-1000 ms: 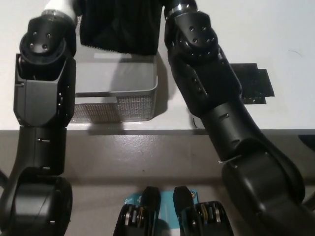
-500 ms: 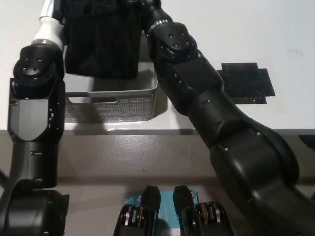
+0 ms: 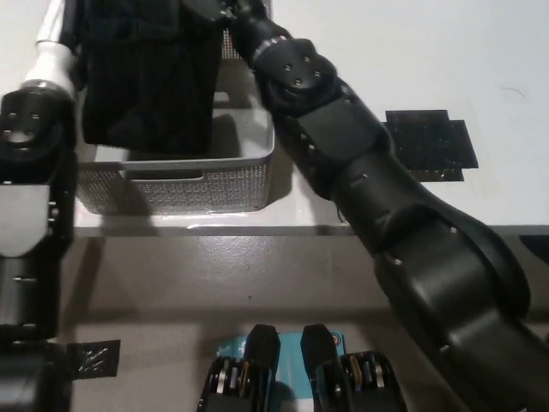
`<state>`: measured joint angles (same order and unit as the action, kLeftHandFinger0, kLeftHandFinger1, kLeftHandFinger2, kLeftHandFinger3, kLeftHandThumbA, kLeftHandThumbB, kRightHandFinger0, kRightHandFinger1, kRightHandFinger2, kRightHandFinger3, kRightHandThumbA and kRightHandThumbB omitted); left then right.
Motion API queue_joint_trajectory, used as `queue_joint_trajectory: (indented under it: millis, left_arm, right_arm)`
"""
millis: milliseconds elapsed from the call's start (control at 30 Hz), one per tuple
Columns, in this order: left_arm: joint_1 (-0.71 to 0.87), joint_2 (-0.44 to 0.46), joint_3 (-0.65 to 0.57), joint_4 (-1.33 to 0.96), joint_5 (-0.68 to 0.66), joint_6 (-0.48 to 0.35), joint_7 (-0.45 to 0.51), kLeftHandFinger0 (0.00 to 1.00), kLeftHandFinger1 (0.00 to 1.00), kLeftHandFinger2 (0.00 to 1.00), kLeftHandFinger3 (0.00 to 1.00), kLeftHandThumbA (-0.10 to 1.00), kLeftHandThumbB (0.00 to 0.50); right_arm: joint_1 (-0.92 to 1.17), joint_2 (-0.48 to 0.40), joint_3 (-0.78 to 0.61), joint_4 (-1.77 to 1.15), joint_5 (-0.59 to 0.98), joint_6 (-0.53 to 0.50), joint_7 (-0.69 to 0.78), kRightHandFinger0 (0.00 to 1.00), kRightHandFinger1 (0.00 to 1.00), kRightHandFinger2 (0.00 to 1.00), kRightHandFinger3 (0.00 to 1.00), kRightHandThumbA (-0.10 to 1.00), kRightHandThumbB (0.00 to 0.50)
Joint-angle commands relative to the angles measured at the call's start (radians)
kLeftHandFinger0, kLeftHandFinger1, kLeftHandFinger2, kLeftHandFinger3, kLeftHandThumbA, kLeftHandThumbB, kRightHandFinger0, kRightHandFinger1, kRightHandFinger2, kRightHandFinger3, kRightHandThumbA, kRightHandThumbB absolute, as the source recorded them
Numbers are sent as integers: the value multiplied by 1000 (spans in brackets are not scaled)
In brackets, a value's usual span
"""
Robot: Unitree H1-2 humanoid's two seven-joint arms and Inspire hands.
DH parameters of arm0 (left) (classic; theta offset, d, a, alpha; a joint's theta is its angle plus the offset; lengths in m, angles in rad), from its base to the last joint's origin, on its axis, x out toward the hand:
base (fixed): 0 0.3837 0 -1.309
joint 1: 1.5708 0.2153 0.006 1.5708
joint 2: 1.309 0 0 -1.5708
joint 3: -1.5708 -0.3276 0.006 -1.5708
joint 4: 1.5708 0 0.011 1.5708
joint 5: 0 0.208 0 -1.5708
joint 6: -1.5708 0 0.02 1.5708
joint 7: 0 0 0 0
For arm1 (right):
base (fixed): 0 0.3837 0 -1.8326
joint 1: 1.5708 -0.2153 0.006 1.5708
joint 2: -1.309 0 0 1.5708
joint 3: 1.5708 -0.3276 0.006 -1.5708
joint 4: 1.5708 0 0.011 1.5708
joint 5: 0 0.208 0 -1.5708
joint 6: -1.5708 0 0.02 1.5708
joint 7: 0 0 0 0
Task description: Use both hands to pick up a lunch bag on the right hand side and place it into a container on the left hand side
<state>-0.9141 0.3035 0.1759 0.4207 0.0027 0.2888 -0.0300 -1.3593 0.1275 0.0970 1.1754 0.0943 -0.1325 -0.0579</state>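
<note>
Most of the task looks done, judging by how things lie: the black lunch bag [image 3: 150, 81] hangs over the open top of the grey container [image 3: 184, 176] on the left of the white tabletop [image 3: 403, 60], its lower edge at about rim level, and it does not yet appear to sit on the container floor. What seems left is the lowering, the letting go, and the drawing back of both arms.

Counting from the largest thing down: one tabletop, pale and bare apart from what follows. Two robot arms, the black right arm [image 3: 360, 180] crossing from the lower right up to the bag's right side, and the left arm [image 3: 30, 189] rising along the left edge, with its white wrist showing near the bag's upper left corner. One container, a mesh-walled basket with a handle slot in its near wall. One lunch bag, dark and soft-looking, held between the two arms. One black patch [image 3: 433, 144] on the tabletop, right of the right arm and well apart from the container.

Neither hand shows clearly; both are lost against the dark bag at the top of the view, so whether the fingers clasp it cannot be told.
</note>
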Motion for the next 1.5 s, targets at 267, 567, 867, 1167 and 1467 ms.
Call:
queue_joint_trajectory:
  millis: [267,567,867,1167,1467]
  left_arm:
    - [-156,531,139,101,-137,-109,-221,1000,1000,1000,1000,1000,451]
    - [-96,545,122,-31,-149,-37,-226,1000,1000,1000,1000,1000,441]
    - [65,492,145,-263,-202,4,-241,1000,1000,1000,1000,1000,361]
    - [520,271,241,-863,-354,-56,-203,1000,1000,1000,1000,1000,296]
    - [839,47,129,-1085,-279,-202,-210,1000,1000,1000,1000,1000,308]
  right_arm:
    - [111,-355,-134,-536,-69,68,-66,1000,1000,1000,1000,1000,377]
    - [197,-360,-156,-682,-58,121,-43,1000,1000,1000,1000,1000,311]
    - [319,-337,-188,-858,-2,111,-15,1000,1000,1000,1000,1000,222]
    - [722,-247,-155,-1501,25,142,-11,1000,1000,1000,1000,1000,247]
    - [1143,-226,-127,-1642,66,24,38,1000,1000,1000,1000,1000,165]
